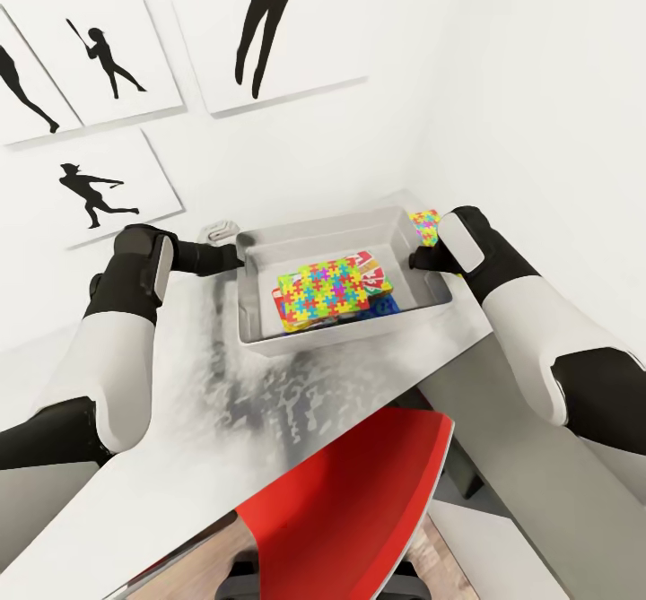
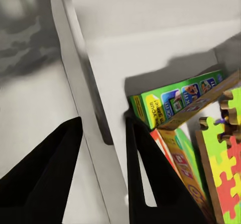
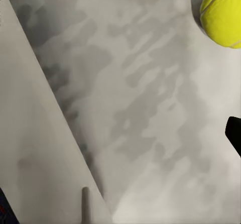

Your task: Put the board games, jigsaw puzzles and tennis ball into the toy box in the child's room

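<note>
The light grey, lidless plastic toy box (image 1: 256,264) stands on the pale tabletop (image 1: 179,439), and the left hand (image 2: 103,171) is closed on its near wall: one dark finger is outside the rim and the other is inside, so the wall sits between them. Inside the box, just beside the inner finger, lie the printed game boxes, and I can count at least two in the left wrist view: a green board game box (image 2: 173,101) and a yellow and red one (image 2: 188,176) below it (a third may be hidden under the stack). On top of them lies one flat slab of many-coloured jigsaw pieces (image 1: 325,293).

The right hand (image 1: 426,257) is at the opposite wall of the box; I cannot tell how far it is open or whether it holds anything. Just beyond this hand, outside the box, lies a second jigsaw slab (image 1: 423,223). One small yellow-green tennis ball (image 3: 225,14) rests on the tabletop near this hand.

In my judgement the step is steadying the box, with two toys left outside. The next move calls for both hands to hold the box by its opposite walls.
</note>
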### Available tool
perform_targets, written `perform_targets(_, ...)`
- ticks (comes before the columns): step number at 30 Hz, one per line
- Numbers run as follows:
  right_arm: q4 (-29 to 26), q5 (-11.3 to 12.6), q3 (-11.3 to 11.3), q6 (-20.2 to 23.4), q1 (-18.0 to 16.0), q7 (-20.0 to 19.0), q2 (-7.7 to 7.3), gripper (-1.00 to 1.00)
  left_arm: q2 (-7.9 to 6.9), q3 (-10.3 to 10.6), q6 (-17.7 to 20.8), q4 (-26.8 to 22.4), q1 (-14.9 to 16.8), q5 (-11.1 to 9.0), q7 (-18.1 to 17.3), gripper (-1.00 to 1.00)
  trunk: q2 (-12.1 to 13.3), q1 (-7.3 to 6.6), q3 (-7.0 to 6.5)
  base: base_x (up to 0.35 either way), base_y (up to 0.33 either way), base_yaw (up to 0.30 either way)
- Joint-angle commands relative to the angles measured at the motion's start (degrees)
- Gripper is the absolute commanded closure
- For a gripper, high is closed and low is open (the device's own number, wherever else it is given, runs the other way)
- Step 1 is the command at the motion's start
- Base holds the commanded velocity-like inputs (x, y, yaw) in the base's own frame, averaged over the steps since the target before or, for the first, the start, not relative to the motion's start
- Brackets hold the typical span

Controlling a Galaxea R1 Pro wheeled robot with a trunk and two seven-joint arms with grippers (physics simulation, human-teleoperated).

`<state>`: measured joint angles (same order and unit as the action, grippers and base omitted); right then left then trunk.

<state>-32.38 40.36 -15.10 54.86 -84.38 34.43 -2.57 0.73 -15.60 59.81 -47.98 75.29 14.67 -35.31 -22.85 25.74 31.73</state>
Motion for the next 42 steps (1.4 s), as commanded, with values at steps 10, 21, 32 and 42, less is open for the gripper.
perform_targets(10,-0.05,0.6,-0.46,0.16,-0.08,0.47,-0.16,1.0,0.06,-0.25,0.19,-0.01,0.03,2.9,-0.43,1.0,-0.07,0.05,0.1,0.0,0.0,0.0)
perform_targets(21,-0.05,0.69,-0.46,0.16,-0.08,0.47,-0.08,1.0,-0.06,-0.34,0.19,-0.01,0.03,2.67,-0.46,1.0,-0.07,0.05,0.1,0.0,0.0,0.0)
perform_targets(32,-0.05,0.69,-0.37,0.16,-0.07,0.47,-0.08,1.0,-0.2,-0.34,0.19,-0.01,0.03,2.59,-0.63,1.0,-0.07,0.05,-0.07,0.0,0.0,0.0)
perform_targets(42,-0.05,0.69,-0.37,0.16,-0.06,0.47,-0.14,1.0,-0.21,-0.38,0.19,-0.01,0.03,2.56,-0.72,1.0,-0.07,0.05,-0.4,0.0,0.0,0.0)
